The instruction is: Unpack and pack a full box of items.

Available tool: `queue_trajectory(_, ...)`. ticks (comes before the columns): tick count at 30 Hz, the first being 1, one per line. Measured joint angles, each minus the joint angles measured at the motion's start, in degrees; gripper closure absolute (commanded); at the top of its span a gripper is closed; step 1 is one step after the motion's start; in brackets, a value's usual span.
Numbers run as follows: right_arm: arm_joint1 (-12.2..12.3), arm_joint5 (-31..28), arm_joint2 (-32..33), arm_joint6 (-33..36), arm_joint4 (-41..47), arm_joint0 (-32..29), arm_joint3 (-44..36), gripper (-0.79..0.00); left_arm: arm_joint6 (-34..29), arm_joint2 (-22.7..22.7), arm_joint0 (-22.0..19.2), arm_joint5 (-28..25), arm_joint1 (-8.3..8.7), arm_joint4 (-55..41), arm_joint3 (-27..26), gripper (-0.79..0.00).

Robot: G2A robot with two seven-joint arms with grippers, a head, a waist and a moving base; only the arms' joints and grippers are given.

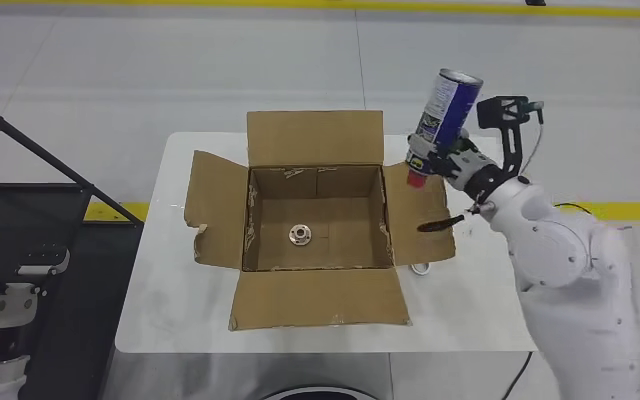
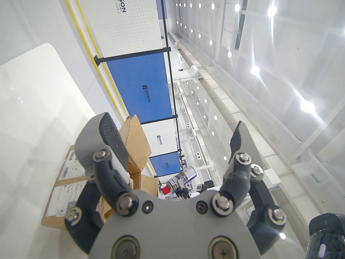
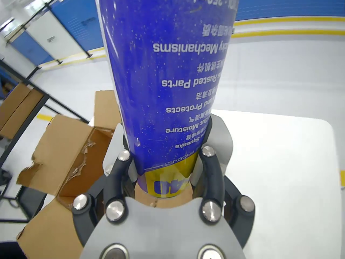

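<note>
An open cardboard box (image 1: 315, 215) stands in the middle of the white table (image 1: 170, 320), all flaps folded out. A small round metal part (image 1: 298, 234) lies on its floor. My right gripper (image 1: 447, 160) hangs above the box's right flap, shut on a blue spray can (image 1: 443, 108) that is tilted with its red cap (image 1: 417, 178) pointing down. In the right wrist view the fingers (image 3: 209, 163) clamp the spray can (image 3: 172, 55) near its yellow end, with the box (image 3: 67, 149) below. My left gripper (image 2: 172, 133) is open and holds nothing, to the left of the box (image 2: 72, 173).
A slim black object (image 1: 440, 223) juts from my right wrist over the box's right flap. A small white thing (image 1: 422, 268) pokes out beside that flap's front corner. A dark rack (image 1: 50, 250) stands left of the table. Bare tabletop (image 3: 283, 163) lies right of the box.
</note>
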Motion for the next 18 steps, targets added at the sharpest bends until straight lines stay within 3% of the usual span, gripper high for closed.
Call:
queue_trajectory(11,-4.4,-13.8,-22.2,9.6,10.3,17.6,16.8,0.000,0.0,0.0,0.0,0.0,0.00,0.0,0.0,-0.785)
queue_trajectory(15,-6.6,-16.2,-30.6,14.8,9.2,22.6,22.6,0.000,0.0,0.0,0.0,0.0,0.00,0.0,0.0,-0.785)
queue_trajectory(18,-8.5,-14.9,-36.3,17.8,7.4,25.9,26.8,0.000,0.0,0.0,0.0,0.0,0.00,0.0,0.0,-0.785)
